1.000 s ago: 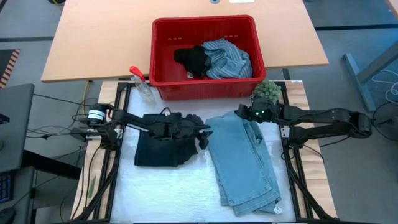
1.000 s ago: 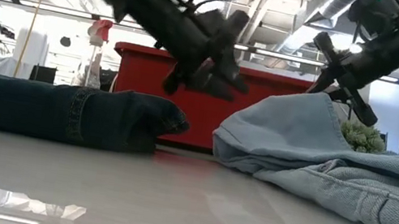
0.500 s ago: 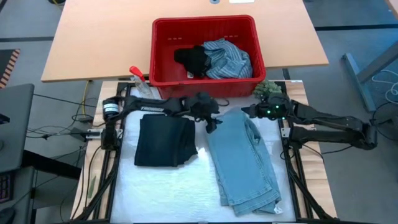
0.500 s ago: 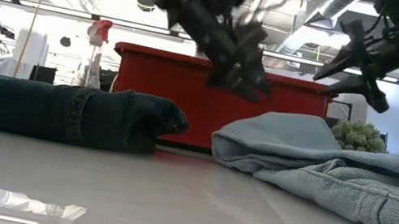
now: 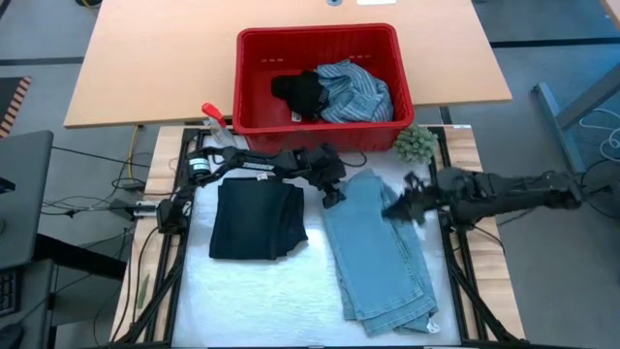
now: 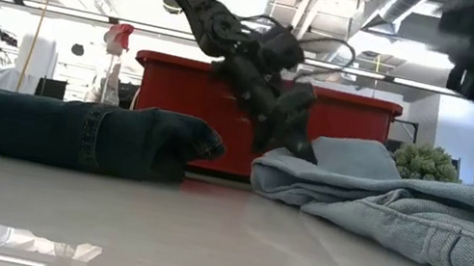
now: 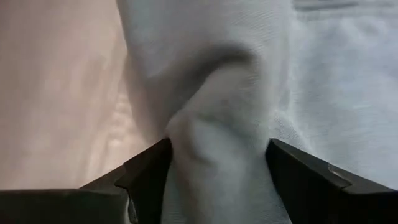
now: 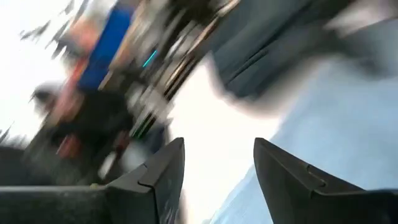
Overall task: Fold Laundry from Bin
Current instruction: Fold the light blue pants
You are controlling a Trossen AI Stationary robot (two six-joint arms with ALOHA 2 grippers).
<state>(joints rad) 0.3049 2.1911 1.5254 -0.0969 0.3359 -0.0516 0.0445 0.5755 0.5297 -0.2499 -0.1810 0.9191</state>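
The light blue jeans (image 5: 383, 247) lie folded lengthwise on the white table's right half. A folded dark navy piece (image 5: 257, 221) lies to their left. The red bin (image 5: 320, 31) at the far side holds a striped shirt (image 5: 354, 92) and a small black piece (image 5: 300, 92). My left gripper (image 5: 334, 189) is open at the jeans' far left corner, with a hump of cloth between its fingers. My right gripper (image 5: 397, 206) is open above the jeans' far right part, holding nothing. My left gripper stands astride a raised fold (image 7: 217, 124) at the jeans' far left corner. The cloth fills the gap and meets the inner sides of both fingers (image 7: 149, 177). The fingers slant down from the far left. The jeans rest on the table.
A green fuzzy ball (image 5: 417, 142) sits at the far right, beside the bin. A spray bottle with a red trigger (image 5: 218, 131) stands left of the bin. The bare white table surface (image 5: 281, 301) runs along the near edge.
My left gripper has swung from above the navy piece toward the far right and sunk onto the jeans' far left corner. My right gripper has opened, let go of the jeans' lifted far edge and drawn back up and rightward. That edge has sunk to a raised hump.
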